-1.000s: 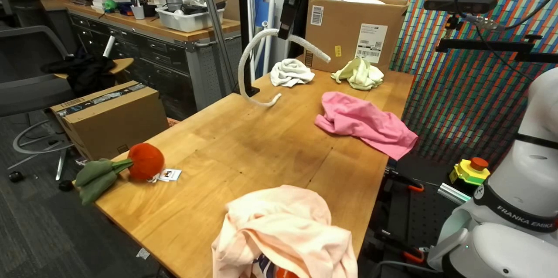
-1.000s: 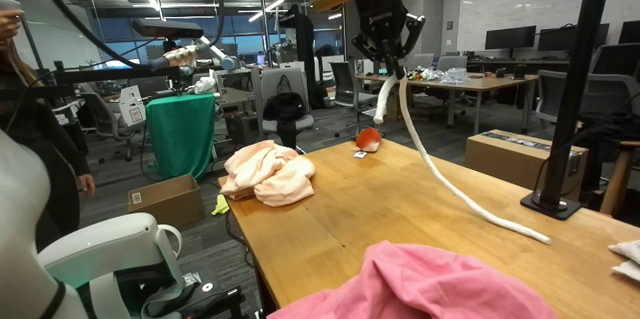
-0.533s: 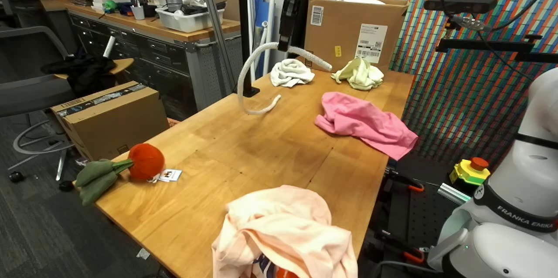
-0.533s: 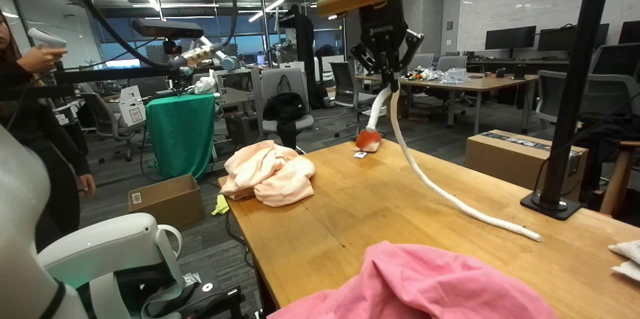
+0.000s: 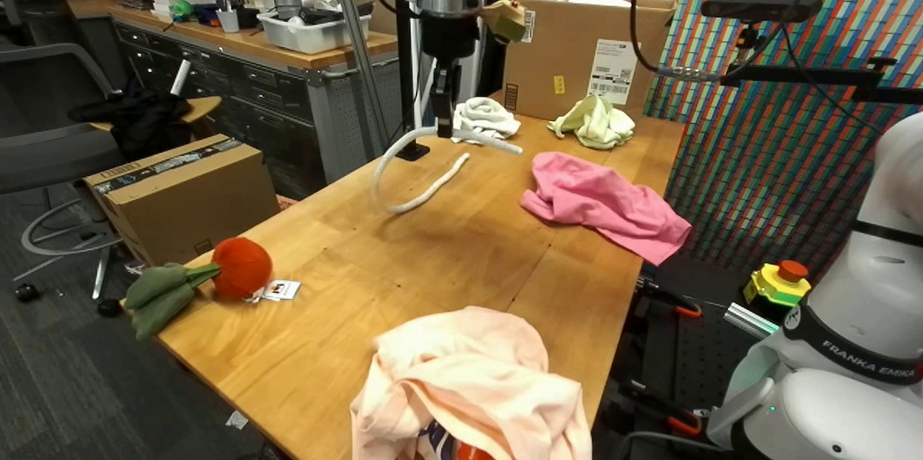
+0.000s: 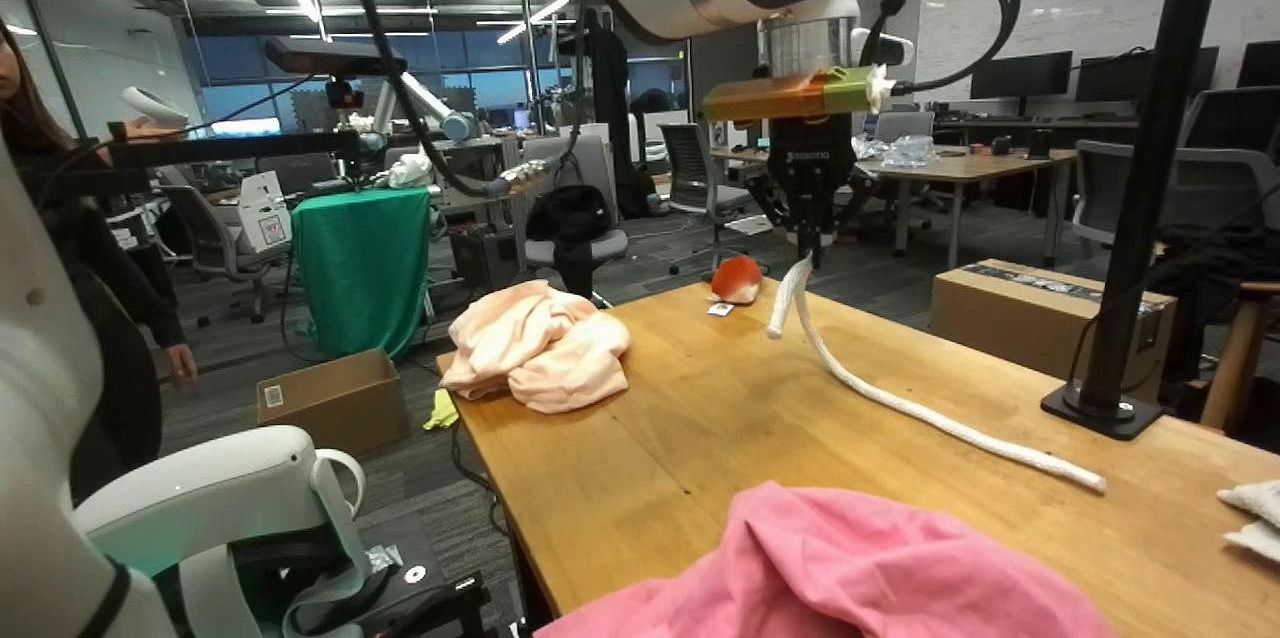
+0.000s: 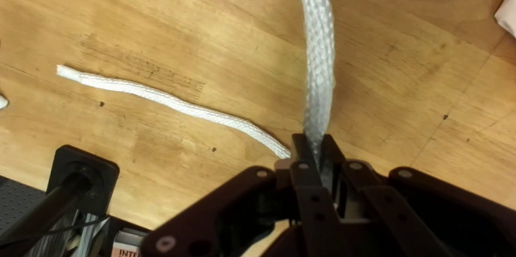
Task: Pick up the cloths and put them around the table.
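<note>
Nearing a finished spread, it seems, with one item yet to be set down

Bunched at separate spots in an exterior view are a white cloth (image 5: 492, 112) at the upper centre of the frame, a pale green cloth (image 5: 595, 125) to its right, a pink cloth (image 5: 606, 204) at centre right with one end past the edge of the table (image 5: 433, 272), and a peach cloth (image 5: 472, 366) at the bottom centre. None is in the grip. From how they lie, I would count all four as placed, though whether each is in its final spot cannot be told.

The end effector (image 7: 315, 140) is clenched on a white rope (image 7: 318, 43), which the task sentence does not name. In both exterior views the end effector hangs above the table, the short end of the white rope sticking out and the long part curving down; the far end looks to reach the surface, though contact is hard to confirm. Lowering the white rope and letting it go looks like the step left.

Further out, in an exterior view, an orange toy (image 5: 241, 267) lies at lower left, and a cardboard box (image 5: 555, 63) stands at the top, behind the white cloth and pale green cloth
</note>
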`<state>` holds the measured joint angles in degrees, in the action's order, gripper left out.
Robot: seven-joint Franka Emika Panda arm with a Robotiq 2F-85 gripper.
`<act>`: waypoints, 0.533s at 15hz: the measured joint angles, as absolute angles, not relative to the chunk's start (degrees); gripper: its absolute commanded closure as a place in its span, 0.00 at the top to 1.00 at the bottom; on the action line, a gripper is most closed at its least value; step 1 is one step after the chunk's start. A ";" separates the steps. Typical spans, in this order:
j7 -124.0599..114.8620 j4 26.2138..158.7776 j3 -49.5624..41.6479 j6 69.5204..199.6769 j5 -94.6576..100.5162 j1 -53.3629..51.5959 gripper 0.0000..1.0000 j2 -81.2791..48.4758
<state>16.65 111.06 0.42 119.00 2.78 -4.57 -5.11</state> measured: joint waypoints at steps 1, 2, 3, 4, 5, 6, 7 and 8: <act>16.65 109.51 0.44 118.41 2.77 -4.40 0.05 -6.93; 16.65 107.97 0.47 117.80 2.77 -4.21 0.05 -8.57; 16.65 106.53 0.50 117.13 2.77 -4.04 0.05 -9.98; 16.65 105.13 0.53 116.44 2.78 -3.88 0.05 -11.28; 16.65 103.80 0.53 115.95 2.77 -3.71 0.05 -12.49; 16.61 102.66 0.53 115.62 2.78 -3.55 0.05 -13.53; 16.45 101.55 0.53 115.43 2.87 -3.34 0.05 -14.56; 16.26 100.58 0.52 115.37 2.99 -3.10 0.05 -15.55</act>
<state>16.26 100.58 0.52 115.37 2.99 -3.10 -15.55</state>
